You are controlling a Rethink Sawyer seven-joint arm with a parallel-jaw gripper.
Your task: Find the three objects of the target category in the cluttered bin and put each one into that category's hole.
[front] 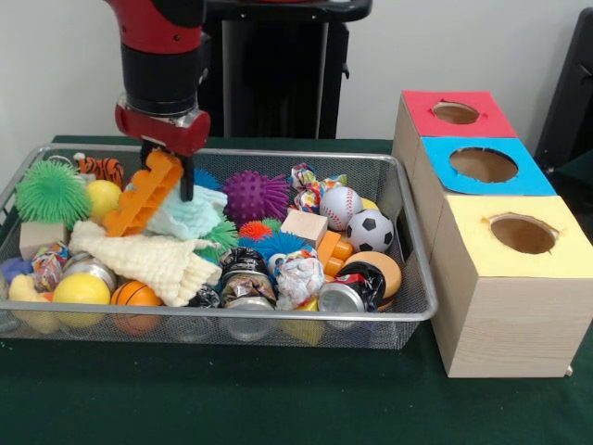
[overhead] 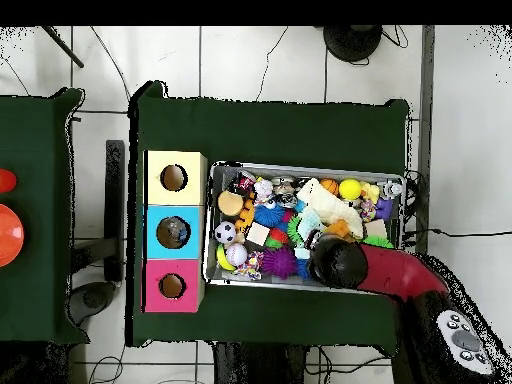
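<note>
The pincer (front: 165, 174) hangs over the wire bin (front: 408, 236) and is clamped on the upper end of an orange toothed plastic piece (front: 142, 195), which slants down from it with its lower end resting on the clutter. Just under the pincer lies a pale blue cloth (front: 190, 215), and below that a cream knitted cloth (front: 148, 258) spreads over the other things. Beside the pincer, on the side of the boxes, there is a purple spiky ball (front: 256, 196), and further that way a baseball (front: 340, 207) and a small soccer ball (front: 371, 231). On the other side of the pincer sit a green spiky ball (front: 52, 192) and a yellow ball (front: 103, 197), with a toy tiger (front: 100, 168) close behind them. Well apart from the pincer, outside the bin on the green worktop (front: 232, 399), three wooden boxes stand in a row, each with a round hole in its top: the yellow box (front: 514, 287) at the front, the blue box (front: 485, 167) in the middle and the red box (front: 454, 113) at the back. In the overhead view the round black end of the arm (overhead: 338, 263) covers the pincer, so the grip itself is seen only from the front.
</note>
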